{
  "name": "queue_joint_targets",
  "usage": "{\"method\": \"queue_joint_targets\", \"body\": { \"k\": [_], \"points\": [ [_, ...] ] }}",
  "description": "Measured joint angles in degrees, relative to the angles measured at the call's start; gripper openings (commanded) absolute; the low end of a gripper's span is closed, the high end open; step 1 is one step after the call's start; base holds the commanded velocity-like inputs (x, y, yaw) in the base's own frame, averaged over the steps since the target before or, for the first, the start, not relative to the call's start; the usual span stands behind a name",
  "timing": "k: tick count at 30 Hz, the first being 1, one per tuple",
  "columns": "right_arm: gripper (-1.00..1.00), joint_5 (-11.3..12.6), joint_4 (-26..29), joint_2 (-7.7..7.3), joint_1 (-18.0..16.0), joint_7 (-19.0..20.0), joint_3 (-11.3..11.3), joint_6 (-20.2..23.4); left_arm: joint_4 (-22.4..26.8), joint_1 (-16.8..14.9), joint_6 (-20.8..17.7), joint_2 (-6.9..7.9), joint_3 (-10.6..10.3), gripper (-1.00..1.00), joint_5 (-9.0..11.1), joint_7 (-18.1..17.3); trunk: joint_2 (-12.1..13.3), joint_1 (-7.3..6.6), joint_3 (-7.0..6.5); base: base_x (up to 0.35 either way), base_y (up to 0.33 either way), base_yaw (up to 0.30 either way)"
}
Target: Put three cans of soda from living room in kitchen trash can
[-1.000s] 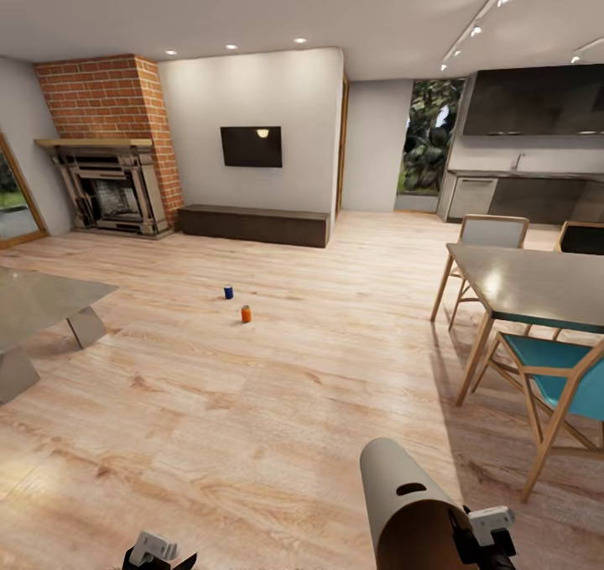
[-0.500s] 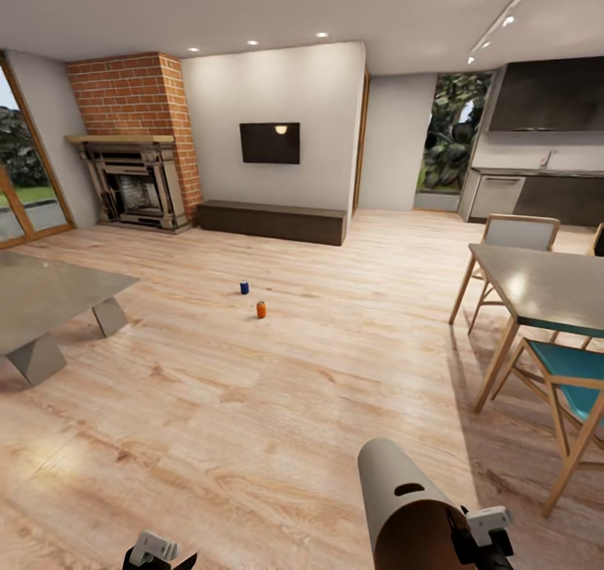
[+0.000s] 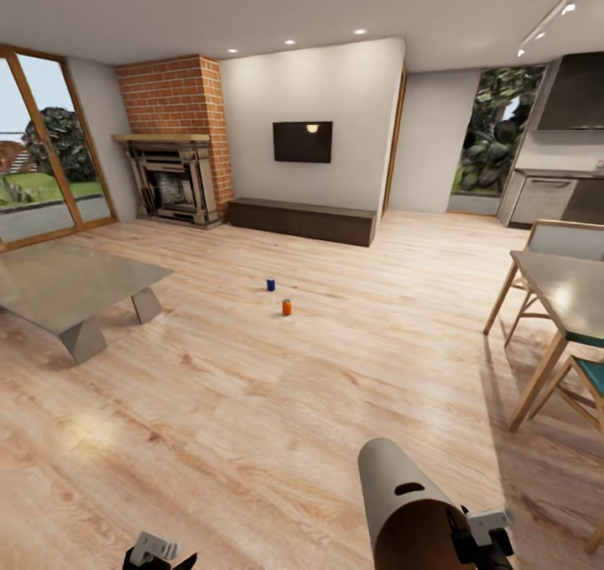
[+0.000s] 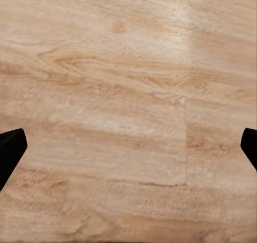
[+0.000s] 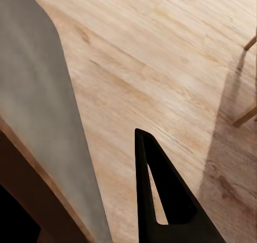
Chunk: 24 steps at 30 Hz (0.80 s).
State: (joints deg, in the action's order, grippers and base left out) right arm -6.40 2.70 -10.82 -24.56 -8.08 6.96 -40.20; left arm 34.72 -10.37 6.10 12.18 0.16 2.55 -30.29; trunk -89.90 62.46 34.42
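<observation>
Living room floor (image 3: 252, 385): two soda cans (image 3: 287, 307); right hand (image 3: 482, 541) holds bin (image 3: 403, 503).

Premises: a private home, open-plan, living room running into a kitchen. Living area confirmed by a red brick fireplace (image 3: 174, 142) with mantel, a black wall-mounted TV (image 3: 302, 142), a long low dark-brown bench (image 3: 302, 221) beneath it and a low coffee table (image 3: 71, 289) near tall glazed doors (image 3: 46, 150) giving onto a garden. Kitchen area at the far right: dark upper cabinets (image 3: 577, 91), a grey steel appliance front (image 3: 541, 201), ceiling track lights (image 3: 560, 12). A dining table (image 3: 570, 289) with wooden chairs (image 3: 549, 243) stands between. Light wood plank floor (image 3: 277, 402) throughout; recessed ceiling spotlights.
</observation>
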Motion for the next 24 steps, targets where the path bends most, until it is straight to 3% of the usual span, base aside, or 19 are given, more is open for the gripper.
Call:
{"method": "queue_joint_targets", "body": {
  "k": [6, 24],
  "points": [
    [-1.0, 0.0, -0.1, 0.0, 0.0, 0.0, 0.0, 0.0, 0.1, 0.0, 0.7, 0.01, -0.1, 1.0, 0.0, 2.4, 0.0, 0.0, 0.0, 0.0, 0.0, 0.245],
    [-1.0, -0.1, -0.1, 0.0, 0.0, 0.0, 0.1, 0.0, 0.1, 0.0, 0.8, 0.03, -0.2, 1.0, 0.0, 2.8, 0.0, 0.0, 0.0, 0.0, 0.0, 0.246]
  ]
}}
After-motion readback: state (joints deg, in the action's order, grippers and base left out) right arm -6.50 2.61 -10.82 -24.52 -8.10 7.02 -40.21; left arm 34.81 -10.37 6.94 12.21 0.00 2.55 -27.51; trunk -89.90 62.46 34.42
